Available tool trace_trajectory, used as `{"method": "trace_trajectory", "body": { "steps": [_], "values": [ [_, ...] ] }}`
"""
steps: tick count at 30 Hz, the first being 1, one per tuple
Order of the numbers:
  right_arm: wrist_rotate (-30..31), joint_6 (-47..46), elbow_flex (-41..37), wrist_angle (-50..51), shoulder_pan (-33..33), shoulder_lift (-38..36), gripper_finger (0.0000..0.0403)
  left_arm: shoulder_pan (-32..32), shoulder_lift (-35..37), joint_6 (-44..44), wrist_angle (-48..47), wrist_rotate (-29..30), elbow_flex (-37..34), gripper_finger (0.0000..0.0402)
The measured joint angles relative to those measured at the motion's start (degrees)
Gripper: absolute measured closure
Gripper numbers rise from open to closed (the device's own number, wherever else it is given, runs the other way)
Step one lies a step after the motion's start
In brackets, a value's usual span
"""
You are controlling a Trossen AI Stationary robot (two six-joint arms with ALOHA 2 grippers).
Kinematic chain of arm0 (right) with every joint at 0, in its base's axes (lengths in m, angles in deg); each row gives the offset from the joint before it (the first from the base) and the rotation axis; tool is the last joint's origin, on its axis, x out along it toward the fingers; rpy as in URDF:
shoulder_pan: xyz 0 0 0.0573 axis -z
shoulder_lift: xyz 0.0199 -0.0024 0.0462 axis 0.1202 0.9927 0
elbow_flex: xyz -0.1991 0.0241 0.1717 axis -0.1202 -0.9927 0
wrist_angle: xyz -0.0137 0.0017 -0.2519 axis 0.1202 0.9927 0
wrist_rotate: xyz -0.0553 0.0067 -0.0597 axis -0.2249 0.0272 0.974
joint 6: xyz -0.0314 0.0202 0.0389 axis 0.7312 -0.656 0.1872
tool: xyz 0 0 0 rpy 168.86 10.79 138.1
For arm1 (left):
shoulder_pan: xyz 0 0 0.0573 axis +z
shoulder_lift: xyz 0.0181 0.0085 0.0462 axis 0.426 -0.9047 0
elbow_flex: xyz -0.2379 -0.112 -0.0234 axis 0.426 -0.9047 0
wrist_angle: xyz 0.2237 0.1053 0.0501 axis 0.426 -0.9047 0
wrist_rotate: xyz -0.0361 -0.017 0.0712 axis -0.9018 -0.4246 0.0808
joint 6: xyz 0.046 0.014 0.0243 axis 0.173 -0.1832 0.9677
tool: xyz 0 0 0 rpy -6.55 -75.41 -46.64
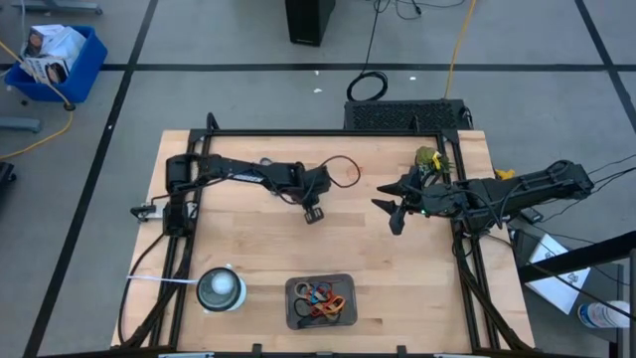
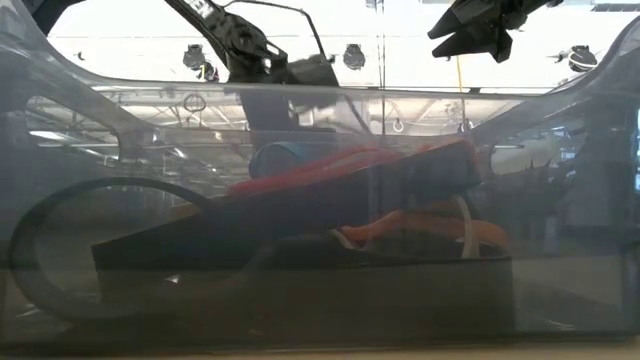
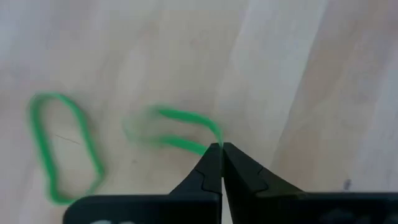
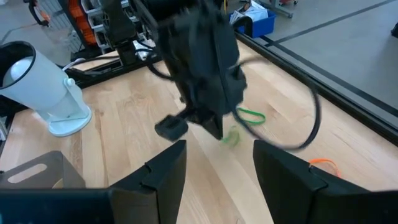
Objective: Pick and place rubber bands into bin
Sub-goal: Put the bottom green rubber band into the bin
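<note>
On the wooden table [image 1: 258,249], the left gripper [image 3: 221,148] has its jaws pinched on a green rubber band [image 3: 183,130]; a second band [image 3: 62,146] lies beside it. Next: lift and carry to the bin [image 1: 294,316], near the front edge. The right gripper [image 4: 214,165] hovers spread, empty.

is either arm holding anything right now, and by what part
The left end effector is shut on a green rubber band, pinching one end of its loop. The right end effector is open and empty.

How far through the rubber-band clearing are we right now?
Done: several coloured rubber bands lie in the dark grey bin. In hand: the left gripper is shut on a thin green rubber band. Left: another green loop and an orange band on the wooden table.
</note>
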Motion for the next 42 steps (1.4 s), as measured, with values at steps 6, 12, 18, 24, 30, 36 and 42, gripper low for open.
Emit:
{"method": "trace_trajectory", "body": {
  "steps": [6, 12, 18, 24, 30, 36, 42],
  "values": [
    [0.0, -0.02, 0.0, 0.07, 0.0, 0.0, 0.022, 0.04, 3.24, 0.06, 0.22, -0.23, 0.15, 0.0398],
    [-0.02, -0.04, 0.0, 0.07, 0.0, 0.01, 0.022, -0.24, 6.54, -0.07, -2.09, -0.57, 0.15, 0.0399],
    [-0.04, -0.04, 0.0, 0.29, 0.0, 0.02, 0.022, -1.69, 14.08, -1.2, -3.29, -2.27, 0.17, 0.0399],
    [-0.04, -0.02, 0.0, 0.31, 0.0, 0.02, 0.022, -6.35, 24.41, -3.47, -2.68, -7.71, 0.28, 0.0399],
    [-0.04, 0.23, 0.0, 0.3, 0.0, 0.02, 0.022, -17.0, 30.65, -6.3, 0.1, -13.63, 0.28, 0.0399],
    [-0.04, 0.08, 0.0, 0.4, 0.0, 0.02, 0.022, -30.68, 29.77, -7.35, 4.51, -12.73, 0.31, 0.04],
    [-0.32, -0.07, 0.0, 0.61, -0.01, 0.04, 0.022, -38.45, 24.26, -12.37, 5.99, -5.11, 0.33, 0.04]
  ]
}}
